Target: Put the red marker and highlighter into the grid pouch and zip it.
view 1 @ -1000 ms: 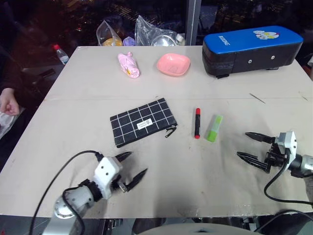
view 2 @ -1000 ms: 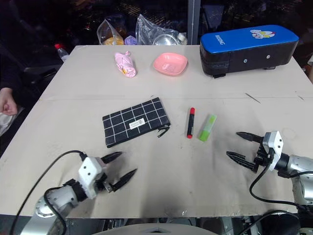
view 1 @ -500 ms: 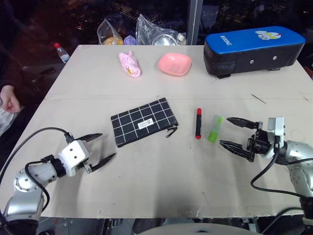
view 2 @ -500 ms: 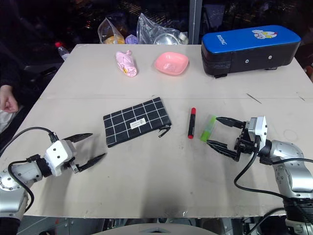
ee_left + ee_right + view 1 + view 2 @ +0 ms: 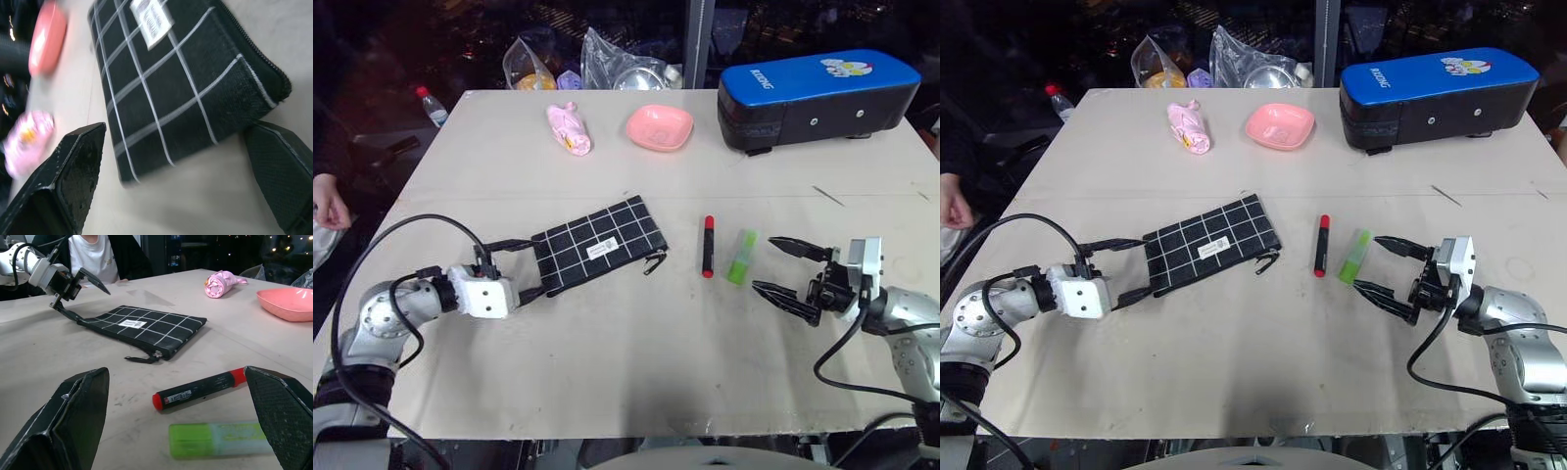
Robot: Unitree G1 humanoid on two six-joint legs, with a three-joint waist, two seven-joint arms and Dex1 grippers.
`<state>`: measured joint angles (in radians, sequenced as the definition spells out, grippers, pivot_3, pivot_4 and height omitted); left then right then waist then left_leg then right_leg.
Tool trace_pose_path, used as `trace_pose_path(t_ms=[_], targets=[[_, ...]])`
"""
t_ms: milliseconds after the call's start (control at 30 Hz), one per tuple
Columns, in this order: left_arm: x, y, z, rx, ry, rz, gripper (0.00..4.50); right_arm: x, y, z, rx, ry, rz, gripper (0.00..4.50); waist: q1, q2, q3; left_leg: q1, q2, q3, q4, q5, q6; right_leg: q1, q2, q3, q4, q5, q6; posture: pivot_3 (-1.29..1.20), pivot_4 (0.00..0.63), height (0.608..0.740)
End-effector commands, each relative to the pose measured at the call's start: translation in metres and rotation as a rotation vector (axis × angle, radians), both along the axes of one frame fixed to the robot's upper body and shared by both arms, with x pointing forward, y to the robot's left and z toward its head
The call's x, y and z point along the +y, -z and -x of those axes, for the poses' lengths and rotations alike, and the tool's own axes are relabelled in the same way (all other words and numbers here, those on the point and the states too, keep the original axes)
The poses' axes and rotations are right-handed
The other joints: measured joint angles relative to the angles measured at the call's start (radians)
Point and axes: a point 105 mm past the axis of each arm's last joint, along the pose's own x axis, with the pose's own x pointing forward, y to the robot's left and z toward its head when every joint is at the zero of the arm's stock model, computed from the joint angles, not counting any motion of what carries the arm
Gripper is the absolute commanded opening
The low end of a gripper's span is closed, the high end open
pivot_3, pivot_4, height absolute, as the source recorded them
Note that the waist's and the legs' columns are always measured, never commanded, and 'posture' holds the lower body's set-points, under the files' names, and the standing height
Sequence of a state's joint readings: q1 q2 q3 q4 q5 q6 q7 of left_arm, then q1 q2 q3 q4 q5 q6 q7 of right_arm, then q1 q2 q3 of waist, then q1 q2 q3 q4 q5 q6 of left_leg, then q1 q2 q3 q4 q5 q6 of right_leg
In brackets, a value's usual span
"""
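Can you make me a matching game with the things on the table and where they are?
Things:
1. red marker
2. highlighter
3. grid pouch
4. pink bowl

Places:
A. at the far side of the table, beside the blue-topped case
B. its end lies between the open fingers of the left hand
C. nearest the open right hand
D. between the pouch and the highlighter

Pairs: 1-D, 2-C, 3-B, 4-A

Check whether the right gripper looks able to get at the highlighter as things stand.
Probably yes: the right gripper is open, pointing at the highlighter from close by, with bare table between. The red marker lies beyond it, apart.
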<state>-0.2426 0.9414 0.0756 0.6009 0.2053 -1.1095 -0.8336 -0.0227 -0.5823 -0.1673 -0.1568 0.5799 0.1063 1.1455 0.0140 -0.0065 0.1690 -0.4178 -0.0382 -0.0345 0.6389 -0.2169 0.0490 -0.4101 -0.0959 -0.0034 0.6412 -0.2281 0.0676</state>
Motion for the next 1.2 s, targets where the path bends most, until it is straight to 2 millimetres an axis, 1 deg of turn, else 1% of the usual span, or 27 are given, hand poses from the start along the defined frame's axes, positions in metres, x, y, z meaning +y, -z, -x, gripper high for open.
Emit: trace_pose_path(t_ms=[33, 200, 333, 500, 633, 733, 833, 1000, 1100, 1200], targets=[[-0.006, 0.006, 0.008, -0.037, 0.119, -0.111, 4.50, -0.002, -0.012, 0.003, -0.055, 0.008, -0.006, 4.46, 0.000, 0.000, 0.000, 0.000, 0.000, 0.000, 0.000, 0.000, 0.000, 0.000, 0.000, 0.000, 0.000, 0.000, 0.000, 0.00, 0.150, 0.726], [-0.011, 0.002, 0.004, -0.115, 0.168, -0.139, 4.50, -0.003, -0.012, 0.004, -0.057, 0.014, -0.002, 4.46, 0.001, 0.000, 0.000, 0.000, 0.000, 0.001, 0.000, 0.001, 0.002, 0.000, 0.001, -0.001, 0.000, 0.000, 0.000, 0.00, 0.150, 0.726], [-0.016, -0.005, 0.001, -0.181, 0.141, -0.062, 4.50, -0.003, -0.012, 0.004, -0.058, 0.014, -0.001, 4.46, 0.003, 0.000, 0.000, 0.000, -0.001, 0.001, 0.000, 0.001, 0.002, 0.000, 0.001, -0.001, 0.001, 0.000, 0.001, 0.00, 0.150, 0.726], [-0.034, -0.012, -0.010, -0.257, 0.078, 0.091, 4.50, -0.002, -0.013, 0.001, -0.064, 0.011, 0.000, 4.46, 0.001, 0.000, 0.000, 0.000, -0.001, 0.001, 0.002, 0.001, 0.002, 0.000, 0.002, -0.001, 0.002, 0.001, 0.002, 0.00, 0.150, 0.726], [-0.040, -0.013, -0.015, -0.278, 0.038, 0.144, 4.50, -0.002, -0.013, -0.001, -0.066, 0.009, 0.000, 4.46, -0.001, -0.001, 0.000, 0.000, 0.000, 0.000, 0.002, 0.001, 0.002, 0.001, 0.007, -0.001, 0.003, 0.001, 0.002, 0.00, 0.150, 0.726], [-0.046, -0.016, -0.022, -0.303, 0.002, 0.184, 4.50, -0.001, -0.013, -0.001, -0.066, 0.007, 0.002, 4.46, 0.000, -0.001, 0.000, 0.000, 0.000, 0.001, 0.002, 0.001, 0.002, 0.001, 0.007, 0.000, 0.003, 0.001, 0.002, 0.00, 0.150, 0.726], [-0.055, -0.013, -0.026, -0.310, 0.001, 0.180, 4.50, -0.001, -0.012, -0.002, -0.067, 0.008, 0.001, 4.46, 0.000, -0.001, 0.000, 0.000, 0.000, 0.001, 0.003, 0.001, 0.002, 0.001, 0.007, 0.000, 0.003, 0.001, 0.002, 0.00, 0.150, 0.726], [-0.072, -0.013, -0.031, -0.333, 0.050, 0.149, 4.50, 0.000, -0.012, -0.002, -0.067, 0.008, 0.002, 4.46, 0.001, -0.001, 0.000, 0.000, 0.000, 0.001, 0.003, 0.001, 0.002, 0.001, 0.008, 0.000, 0.003, 0.001, 0.002, 0.00, 0.150, 0.726], [-0.083, -0.016, -0.035, -0.357, 0.087, 0.140, 4.50, -0.001, -0.012, -0.003, -0.069, 0.010, 0.005, 4.46, 0.001, -0.001, 0.000, 0.000, 0.000, 0.001, 0.004, 0.001, 0.002, 0.001, 0.008, 0.000, 0.004, 0.001, 0.002, 0.00, 0.150, 0.726], [-0.089, -0.019, -0.035, -0.377, 0.117, 0.140, 4.50, -0.003, -0.013, -0.003, -0.071, 0.015, 0.007, 4.46, 0.001, -0.001, 0.000, 0.000, 0.000, 0.001, 0.004, 0.001, 0.002, 0.001, 0.008, 0.000, 0.004, 0.001, 0.002, 0.00, 0.150, 0.726]])
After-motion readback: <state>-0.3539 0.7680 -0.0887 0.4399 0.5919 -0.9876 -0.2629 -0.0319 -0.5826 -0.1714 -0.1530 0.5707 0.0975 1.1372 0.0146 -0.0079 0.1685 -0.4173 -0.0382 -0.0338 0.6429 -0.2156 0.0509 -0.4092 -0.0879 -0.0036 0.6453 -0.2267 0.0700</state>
